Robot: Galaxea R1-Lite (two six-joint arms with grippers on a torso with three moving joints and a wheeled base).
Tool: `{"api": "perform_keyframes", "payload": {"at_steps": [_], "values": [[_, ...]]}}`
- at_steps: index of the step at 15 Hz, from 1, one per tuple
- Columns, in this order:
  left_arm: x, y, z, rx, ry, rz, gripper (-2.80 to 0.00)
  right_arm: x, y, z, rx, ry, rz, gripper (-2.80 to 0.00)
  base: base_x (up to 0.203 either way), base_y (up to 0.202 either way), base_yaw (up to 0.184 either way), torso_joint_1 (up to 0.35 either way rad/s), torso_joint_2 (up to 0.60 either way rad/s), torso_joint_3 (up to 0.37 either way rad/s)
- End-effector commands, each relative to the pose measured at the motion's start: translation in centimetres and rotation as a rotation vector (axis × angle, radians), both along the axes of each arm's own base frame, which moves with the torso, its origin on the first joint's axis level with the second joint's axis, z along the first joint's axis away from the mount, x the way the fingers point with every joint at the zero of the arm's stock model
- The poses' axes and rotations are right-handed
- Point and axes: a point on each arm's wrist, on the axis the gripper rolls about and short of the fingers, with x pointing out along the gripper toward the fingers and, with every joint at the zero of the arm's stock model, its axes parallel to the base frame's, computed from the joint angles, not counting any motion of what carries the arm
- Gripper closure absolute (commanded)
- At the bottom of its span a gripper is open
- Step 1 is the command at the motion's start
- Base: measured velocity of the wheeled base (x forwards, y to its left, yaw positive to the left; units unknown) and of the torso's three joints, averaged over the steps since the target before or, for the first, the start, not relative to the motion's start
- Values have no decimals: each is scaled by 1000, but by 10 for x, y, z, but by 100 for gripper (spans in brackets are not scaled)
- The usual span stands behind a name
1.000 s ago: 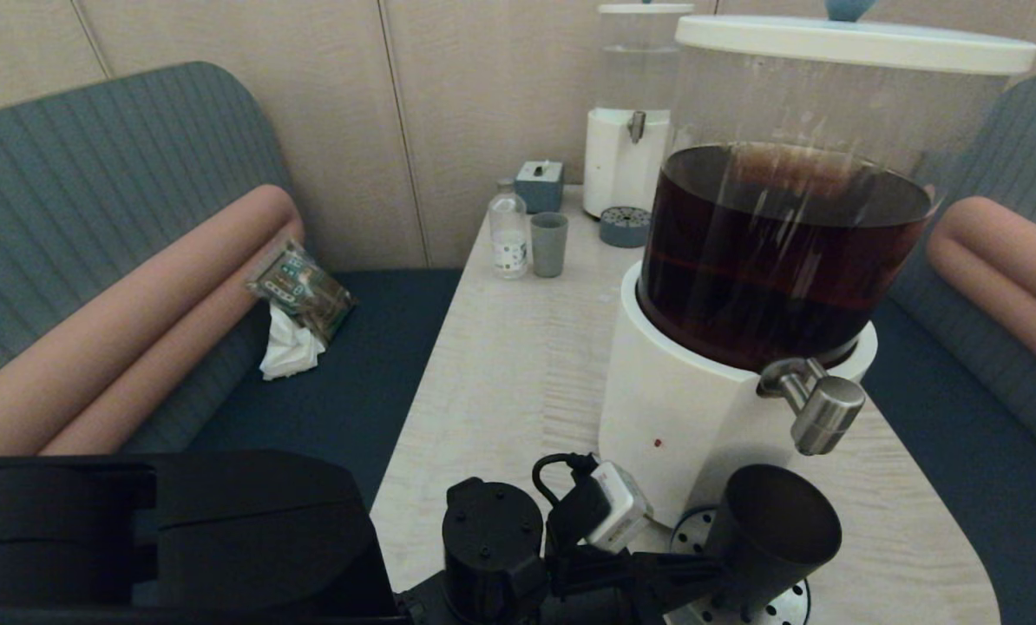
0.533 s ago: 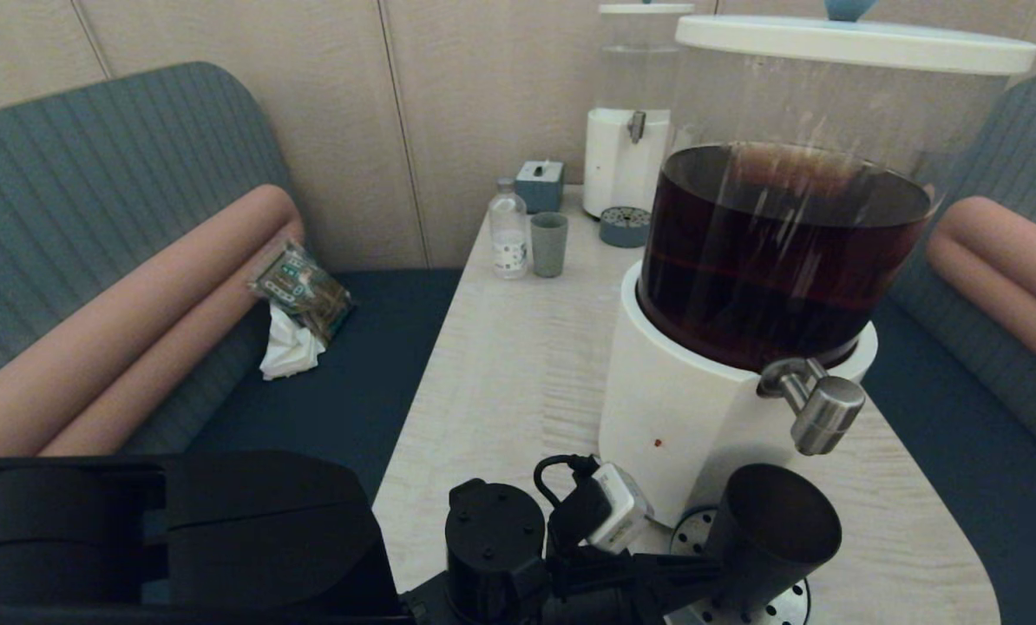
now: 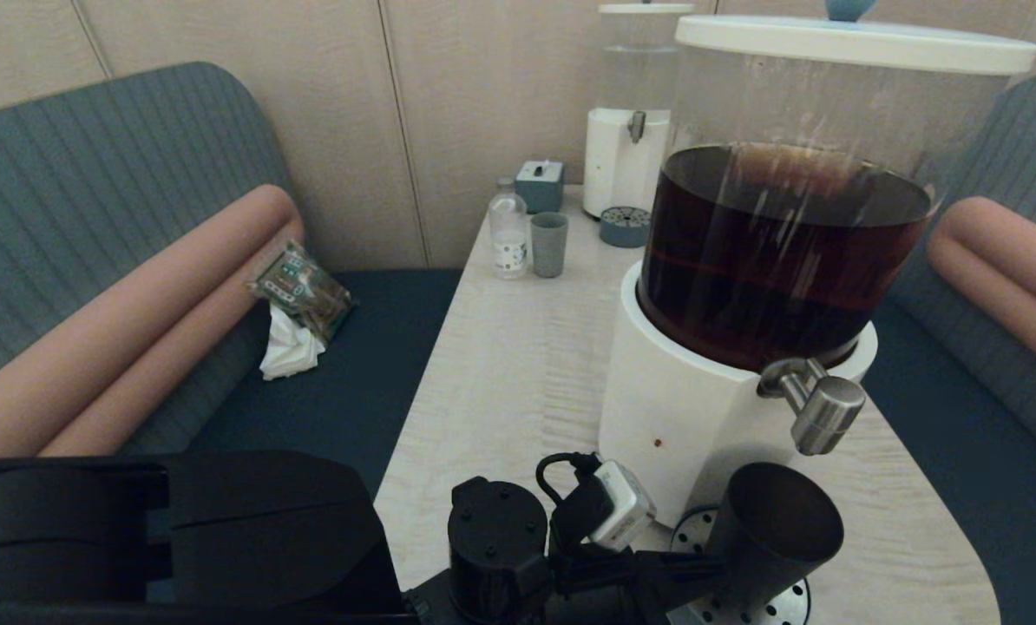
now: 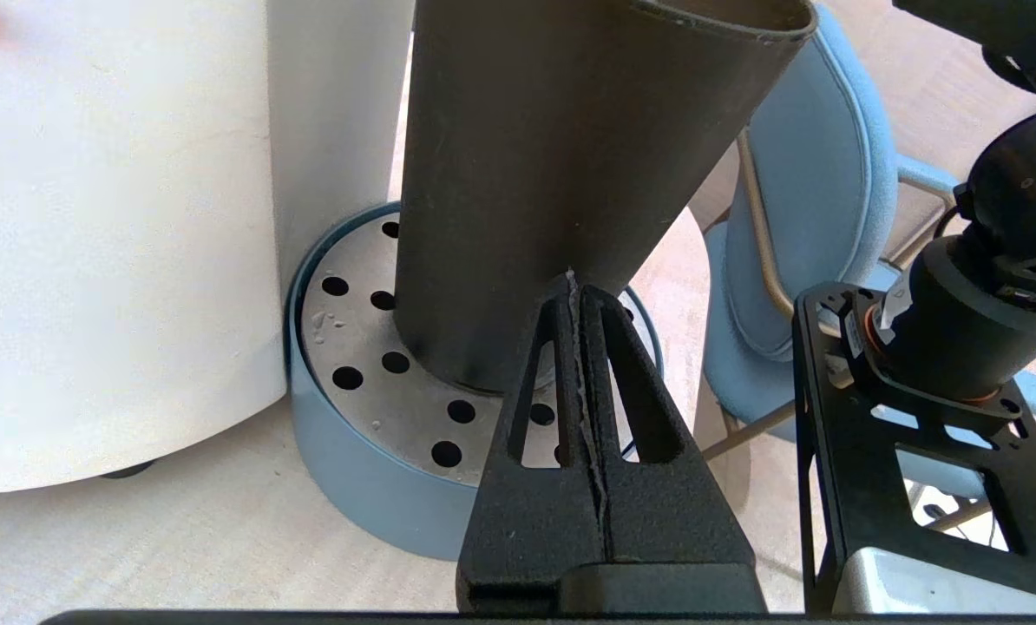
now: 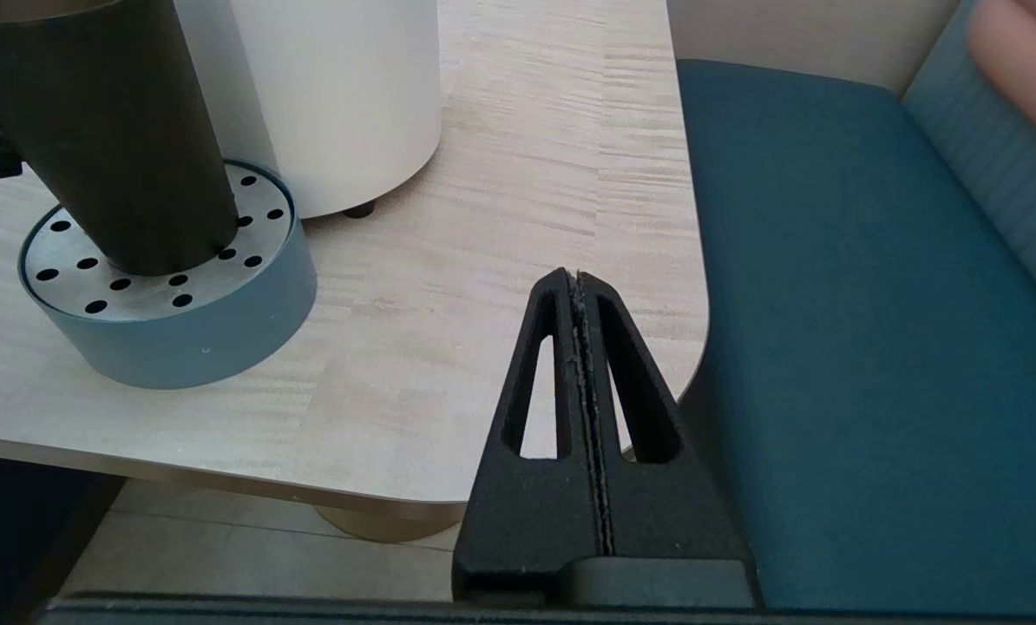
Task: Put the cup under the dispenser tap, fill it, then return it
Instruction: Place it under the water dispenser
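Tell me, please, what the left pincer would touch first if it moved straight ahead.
Most likely the cup: the shut left pincer points at its lower wall, just above the drip tray. They look nearly touching; depth is unclear.

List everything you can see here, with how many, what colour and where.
cup: 1, matte black, on the drip tray below the tap
dispenser tap: 1, brushed steel, on the big dispenser
big dispenser: 1, white base, dark brown liquid, near table end
drip tray: 2, one at each dispenser, blue-grey, perforated top
small dispenser: 1, white, far end
grey-green tumbler: 1, beside clear bottle
table: 1, pale wood
left gripper: black, shut, tips against the cup
right gripper: black, shut, off the table's edge
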Motion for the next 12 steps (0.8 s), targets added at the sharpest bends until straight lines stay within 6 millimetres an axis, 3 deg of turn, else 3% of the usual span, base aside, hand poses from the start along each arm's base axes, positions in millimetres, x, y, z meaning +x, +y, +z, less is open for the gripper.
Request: {"api": "perform_keyframes", "payload": {"at_steps": [1,12], "values": [[0,0,1,-8,-4,-2,0,0,0,-2,0,4,1,0,0,0,0,0,0,0],[0,0,-3,2,4,-1,0,0,0,-2,0,5,0,0,0,0,0,0,0,0]]}}
